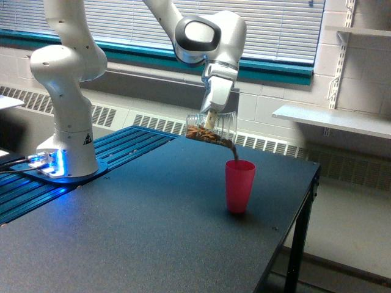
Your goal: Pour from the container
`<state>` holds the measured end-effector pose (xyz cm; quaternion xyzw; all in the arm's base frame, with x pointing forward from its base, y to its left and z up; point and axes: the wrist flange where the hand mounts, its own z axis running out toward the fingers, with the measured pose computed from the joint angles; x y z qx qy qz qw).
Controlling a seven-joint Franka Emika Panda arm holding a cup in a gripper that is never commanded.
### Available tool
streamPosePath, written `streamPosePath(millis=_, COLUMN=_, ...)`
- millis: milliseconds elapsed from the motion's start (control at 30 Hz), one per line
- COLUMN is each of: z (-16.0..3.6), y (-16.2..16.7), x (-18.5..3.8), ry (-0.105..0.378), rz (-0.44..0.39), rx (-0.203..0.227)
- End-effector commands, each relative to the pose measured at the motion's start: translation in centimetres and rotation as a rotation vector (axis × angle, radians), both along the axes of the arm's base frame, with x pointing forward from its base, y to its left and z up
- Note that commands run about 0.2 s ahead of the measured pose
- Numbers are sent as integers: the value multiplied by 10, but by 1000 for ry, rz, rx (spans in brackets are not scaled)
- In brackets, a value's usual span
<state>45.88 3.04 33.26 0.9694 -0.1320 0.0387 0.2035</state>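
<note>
At frame centre the gripper (pixel 212 119) clamps the container (pixel 211 129) — tipped, brown grains streaming into the pink cup (pixel 239 186) below. Tilting faster could overshoot the rim — scattering grains across the table (pixel 134 232).

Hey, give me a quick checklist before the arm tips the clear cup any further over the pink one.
1. Gripper shut on the clear cup: ok, held tilted on its side.
2. Spout end above the pink cup: ok, the lip sits over the rim.
3. Brown granules landing inside: ok, the stream runs into the opening.
4. Pink cup upright on the table: ok.
5. Fill level in the pink cup: cannot tell, it is opaque.
6. Spills around the base: none visible.
</note>
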Motion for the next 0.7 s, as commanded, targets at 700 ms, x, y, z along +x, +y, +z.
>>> streamPosePath(millis=700, z=15, y=13, x=7, ry=3, rz=14, rx=-53)
